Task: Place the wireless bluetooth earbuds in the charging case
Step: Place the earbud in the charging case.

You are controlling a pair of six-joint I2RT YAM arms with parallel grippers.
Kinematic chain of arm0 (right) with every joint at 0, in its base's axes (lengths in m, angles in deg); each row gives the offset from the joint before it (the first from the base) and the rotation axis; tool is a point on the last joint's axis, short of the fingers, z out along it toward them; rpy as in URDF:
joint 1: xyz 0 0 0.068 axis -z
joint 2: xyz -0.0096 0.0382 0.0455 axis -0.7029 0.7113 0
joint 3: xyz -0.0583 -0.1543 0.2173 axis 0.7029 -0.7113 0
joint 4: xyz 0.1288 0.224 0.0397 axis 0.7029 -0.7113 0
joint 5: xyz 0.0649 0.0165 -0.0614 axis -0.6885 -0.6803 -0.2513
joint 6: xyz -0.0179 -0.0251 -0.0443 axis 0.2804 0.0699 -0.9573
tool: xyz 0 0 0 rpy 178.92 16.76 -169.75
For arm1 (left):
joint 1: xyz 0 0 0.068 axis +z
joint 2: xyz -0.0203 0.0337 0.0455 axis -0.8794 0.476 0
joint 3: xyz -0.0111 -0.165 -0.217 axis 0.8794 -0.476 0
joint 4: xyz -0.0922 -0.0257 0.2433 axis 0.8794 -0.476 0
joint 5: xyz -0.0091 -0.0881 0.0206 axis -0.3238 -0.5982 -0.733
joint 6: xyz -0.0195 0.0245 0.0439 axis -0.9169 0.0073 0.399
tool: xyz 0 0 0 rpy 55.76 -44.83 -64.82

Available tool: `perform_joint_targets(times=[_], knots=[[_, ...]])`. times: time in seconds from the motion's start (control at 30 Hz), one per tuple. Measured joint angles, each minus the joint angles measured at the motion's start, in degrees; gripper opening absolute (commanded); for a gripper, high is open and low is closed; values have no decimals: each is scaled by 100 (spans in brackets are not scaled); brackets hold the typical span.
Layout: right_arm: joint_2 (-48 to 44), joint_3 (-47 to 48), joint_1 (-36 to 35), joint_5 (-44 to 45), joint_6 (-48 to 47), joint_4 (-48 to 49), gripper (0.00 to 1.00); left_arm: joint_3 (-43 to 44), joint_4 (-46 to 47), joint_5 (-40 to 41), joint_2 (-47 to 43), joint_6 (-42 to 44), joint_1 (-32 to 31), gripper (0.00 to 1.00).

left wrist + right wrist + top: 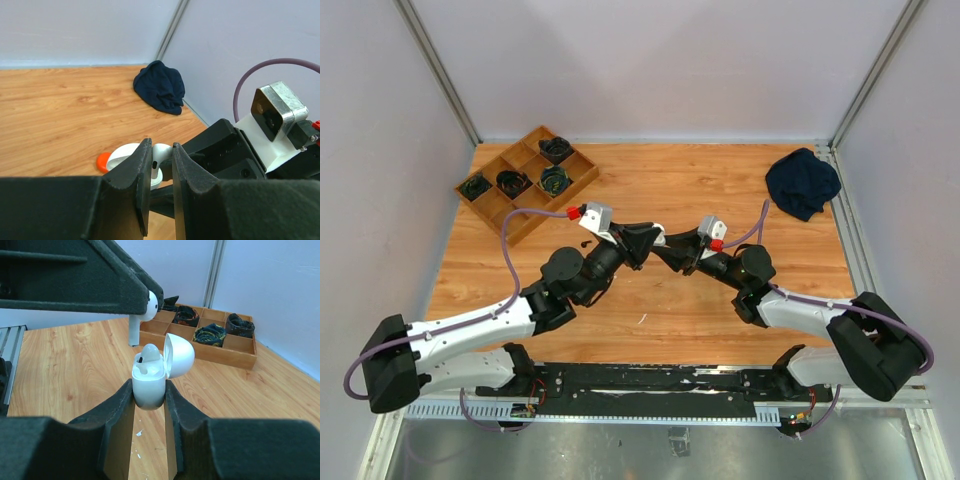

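My right gripper [149, 383] is shut on a white charging case [148, 391], held upright above the table with its lid [180, 356] swung open. One white earbud [150, 353] sits in the case. My left gripper [161, 146] is shut on a second white earbud [160, 156]. In the right wrist view that earbud [152, 305] hangs just above and behind the open case, apart from it. From above, the left gripper [655, 240] and the right gripper [678, 248] meet tip to tip over the middle of the table, the white case showing between them.
A wooden compartment tray [525, 178] with dark coiled items stands at the back left. A dark blue cloth [802, 182] lies at the back right. A small orange round thing [103, 161] shows beside the case lid in the left wrist view.
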Motion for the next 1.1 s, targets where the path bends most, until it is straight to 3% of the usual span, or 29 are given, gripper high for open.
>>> perform_joint_targets(times=[0.7, 1.1], knots=[[-120, 0, 0, -48, 46, 24, 14, -238, 461, 0, 286, 251, -33, 8], [-125, 0, 0, -61, 46, 11, 14, -372, 455, 26, 52, 302, -35, 51]])
